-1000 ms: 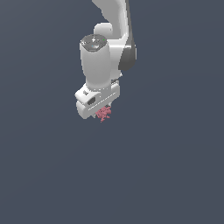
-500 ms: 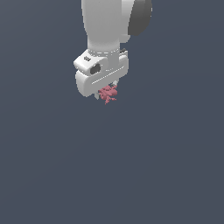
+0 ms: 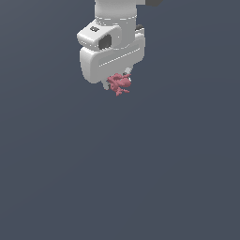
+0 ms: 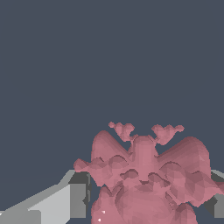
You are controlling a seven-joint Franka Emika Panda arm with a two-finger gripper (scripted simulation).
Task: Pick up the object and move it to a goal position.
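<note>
You now have the pinkish-red lumpy object (image 3: 119,84) clamped between the fingers of the white gripper (image 3: 117,83), hanging just under the hand and clear of any surface. Compared with half a second ago and one second ago, the hand has climbed toward the upper edge of the exterior view and looks larger. I judge the lift is done and the carry to the goal is underway; no goal marker is visible.

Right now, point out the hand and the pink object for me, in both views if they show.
hand (image 3: 117,84): exterior view, between its fingertips, just under the white body.
pink object (image 3: 120,84): exterior view, middle of the lumpy cluster.
pink object (image 4: 146,179): wrist view, centre of its knobbly mass.
</note>
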